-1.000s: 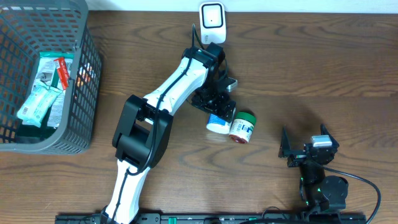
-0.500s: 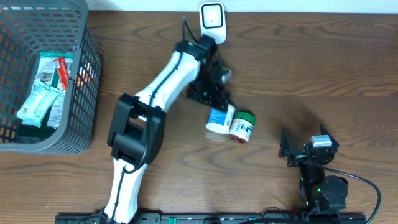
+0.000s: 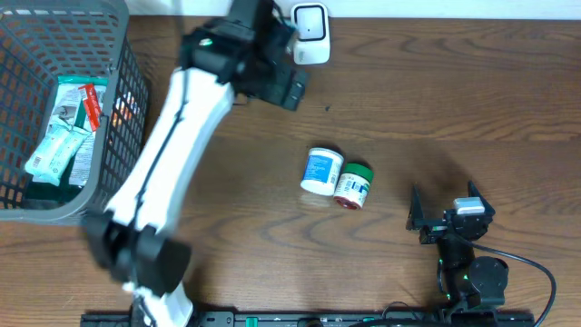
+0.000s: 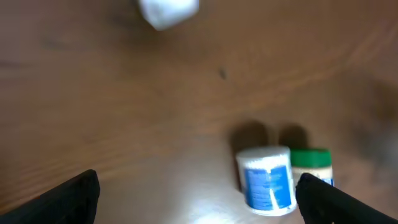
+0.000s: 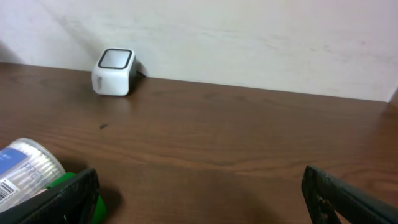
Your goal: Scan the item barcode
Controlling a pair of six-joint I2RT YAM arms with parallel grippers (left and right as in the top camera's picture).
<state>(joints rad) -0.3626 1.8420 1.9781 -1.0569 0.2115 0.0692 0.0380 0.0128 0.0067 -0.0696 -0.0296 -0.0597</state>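
Dark wooden desk point(image 3: 454, 91): the blue-labelled tub point(image 3: 320, 171) lies on its side at centre, touching a green-lidded jar point(image 3: 354, 185). The left pincer point(image 3: 286, 86) hovers empty, jaws wide apart, beside the white scanner point(image 3: 310, 22) at the far edge. The right pincer point(image 3: 443, 207) sits spread open, empty, near the front edge.

white blue-labelled tub point(image 3: 320, 171), lying beside green-lidded jar point(image 3: 354, 185)
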